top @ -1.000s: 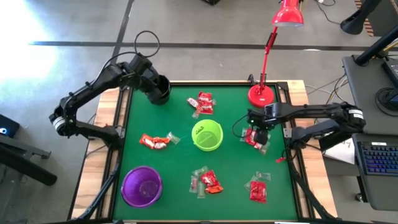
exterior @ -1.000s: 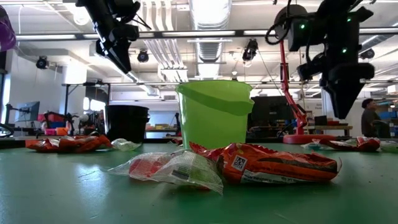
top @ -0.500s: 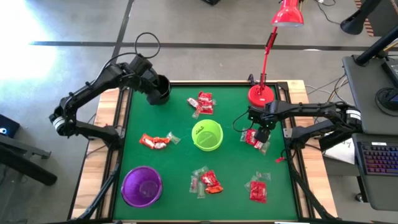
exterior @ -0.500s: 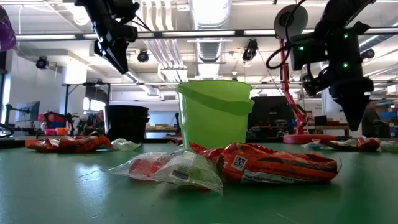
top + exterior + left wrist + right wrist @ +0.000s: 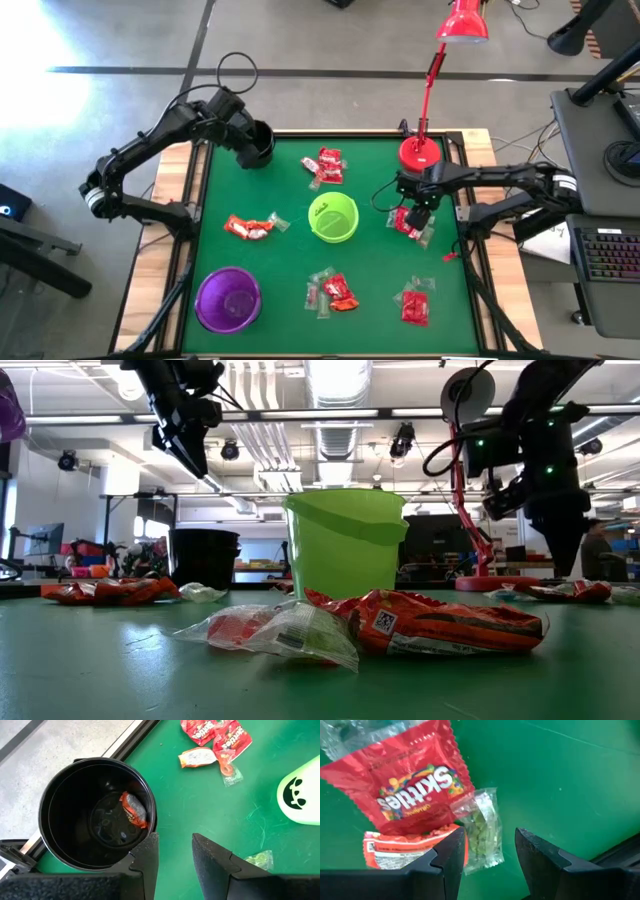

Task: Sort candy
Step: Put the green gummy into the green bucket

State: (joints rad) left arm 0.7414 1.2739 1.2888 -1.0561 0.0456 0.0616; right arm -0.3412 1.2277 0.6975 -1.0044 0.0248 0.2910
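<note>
Green mat (image 5: 290, 270) on wood-framed table, grey floor around. Far left corner: left gripper (image 5: 172, 851) above black cup (image 5: 257, 144), fingers apart, empty; one orange candy (image 5: 134, 810) inside cup. Near left: purple cup (image 5: 228, 299). Loose candy piles: left of centre (image 5: 250, 228), far centre (image 5: 326, 166), near centre (image 5: 330, 291), near right (image 5: 415, 302). Centre: green cup (image 5: 333, 217). Right: right gripper (image 5: 490, 847) low over pile (image 5: 409, 222) beside red lamp base (image 5: 417, 153), fingers spread, straddling clear green packet (image 5: 482, 827) next to red Skittles packet (image 5: 415, 787); nothing grasped.
</note>
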